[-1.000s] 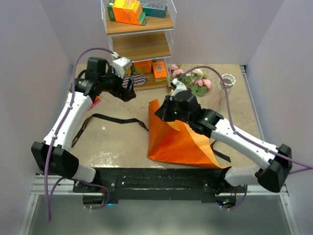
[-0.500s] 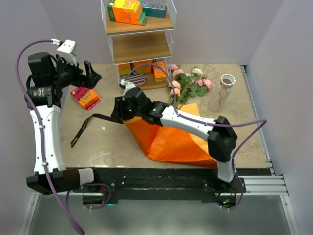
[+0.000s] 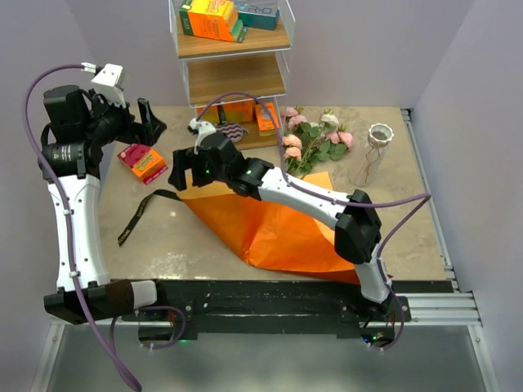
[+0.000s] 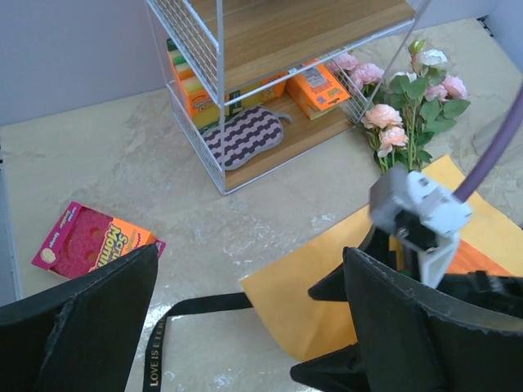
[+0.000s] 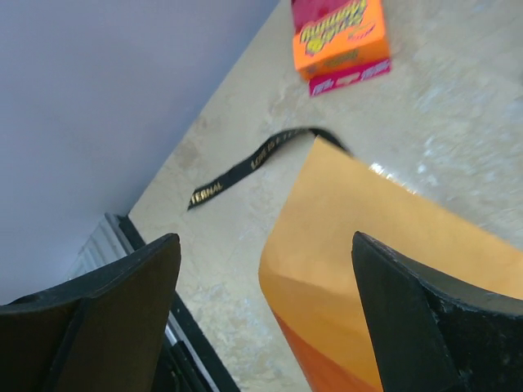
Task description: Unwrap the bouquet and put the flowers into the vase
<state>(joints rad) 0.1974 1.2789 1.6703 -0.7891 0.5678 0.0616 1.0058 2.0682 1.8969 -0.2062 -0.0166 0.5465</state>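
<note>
The orange paper sheet (image 3: pixel 278 229) lies unfolded on the table, its left corner under my right gripper (image 3: pixel 186 171). That gripper stands open well above the paper (image 5: pixel 384 245), with nothing between its fingers. The flowers (image 3: pixel 315 143), pink, cream and peach roses, lie bare on the table at the back, beside the shelf foot (image 4: pixel 409 106). The vase (image 3: pixel 372 155) stands upright to their right. The black ribbon (image 3: pixel 143 208) trails loose at the left (image 5: pixel 245 167). My left gripper (image 3: pixel 151 122) hangs high over the table's left side, open and empty (image 4: pixel 249 327).
A wire shelf (image 3: pixel 233 73) with boxes and a striped sponge (image 4: pixel 245 135) stands at the back middle. A pink and orange box (image 3: pixel 143 162) lies on the table at the left (image 5: pixel 339 37). Purple walls close in both sides.
My right gripper swept left across the table pulling the orange paper, then opened and let it go; the sheet now lies flatter. My left arm lifted up and to the left.
</note>
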